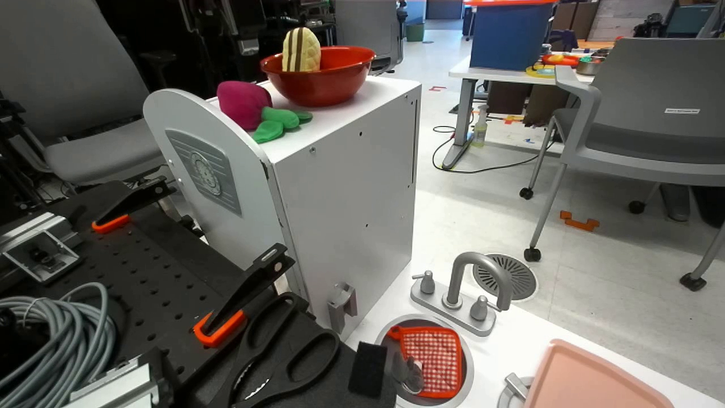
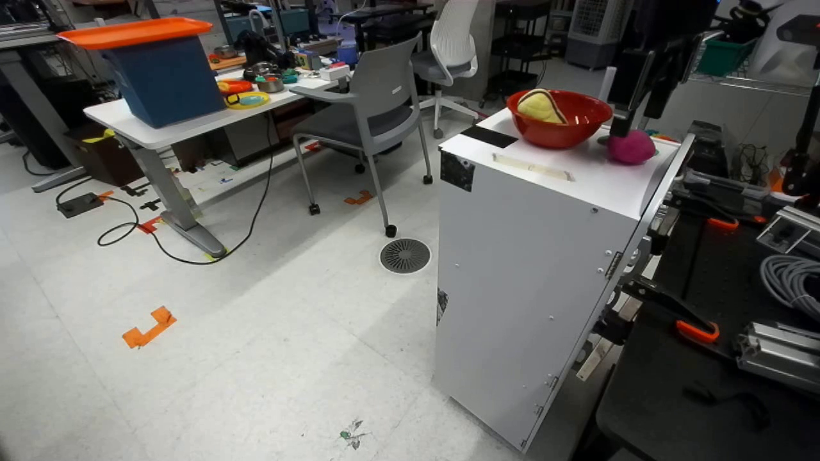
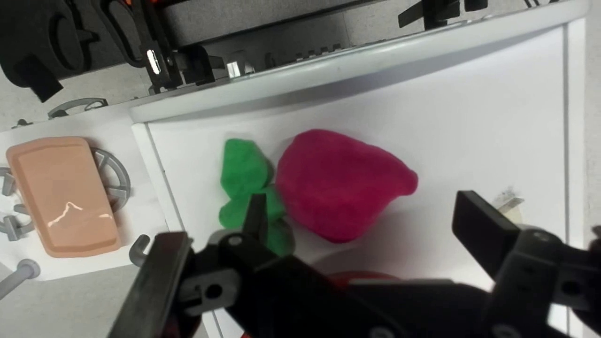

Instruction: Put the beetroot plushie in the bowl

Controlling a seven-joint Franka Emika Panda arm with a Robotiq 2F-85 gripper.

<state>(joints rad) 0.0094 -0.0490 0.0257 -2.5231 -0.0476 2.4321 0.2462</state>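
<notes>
In an exterior view, the toy beetroot point(image 1: 254, 107) lies on the cabinet point(image 1: 340, 187); presumably light and soft, it is best held across the round body point(image 1: 241, 105). In an exterior view, it sits just right of the bowl point(image 2: 556, 136). Wrist view: gripper point(image 3: 362, 206) parted, grasping nothing; long axis left to right, leaves point(image 3: 244, 166) left, root tip point(image 3: 409, 182) right.

in an exterior view: yellow toy point(image 1: 302, 52), top, left of centre | white cabinet point(image 1: 345, 192), middle | cable coil point(image 1: 56, 326), lower left | faucet point(image 1: 456, 283), lower right of centre | checked potholder point(image 1: 435, 360), bottom, right of centre | in an exterior view: blue bin point(image 2: 172, 83), upper left | drain point(image 2: 405, 256), centre | grey chair point(image 2: 387, 80), upper middle | wrist view: pink tray point(image 3: 65, 188), left side
</notes>
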